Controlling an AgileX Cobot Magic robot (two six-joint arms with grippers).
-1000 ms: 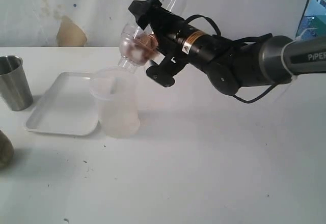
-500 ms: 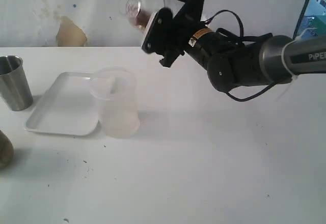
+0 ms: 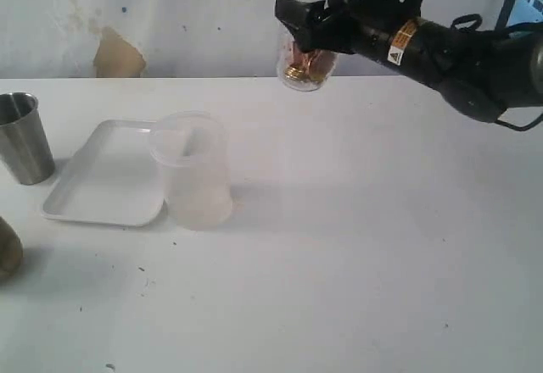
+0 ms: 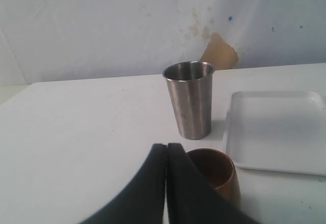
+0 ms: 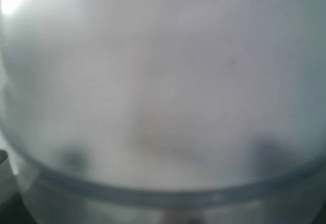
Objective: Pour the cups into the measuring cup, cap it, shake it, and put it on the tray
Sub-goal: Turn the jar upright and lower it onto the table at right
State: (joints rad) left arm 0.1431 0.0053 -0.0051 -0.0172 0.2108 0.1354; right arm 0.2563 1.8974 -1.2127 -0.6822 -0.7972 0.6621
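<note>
My right gripper [image 3: 333,10] is shut on the clear measuring cup [image 3: 307,51], holding it high above the table's back. The cup's rounded base hangs down with brownish-gold contents in it. In the right wrist view the cup's blurred wall [image 5: 163,81] fills the picture and hides the fingers. The white tray [image 3: 102,178] lies at the left. The steel tumbler [image 3: 21,140] stands left of it, and the brown cup [image 3: 7,250] shows at the left edge. My left gripper [image 4: 166,148] is shut on nothing, close beside the brown cup [image 4: 216,170], with the tumbler [image 4: 189,99] and tray [image 4: 277,132] beyond.
A frosted translucent tub [image 3: 193,169] stands upright at the tray's right edge, below and left of the raised measuring cup. A pale wall with a tan patch [image 3: 117,55] runs behind the white table [image 3: 356,263].
The right arm has swung the measuring cup from a low tilt beside the frosted tub up and to the right, turning it over. The left side is unchanged.
</note>
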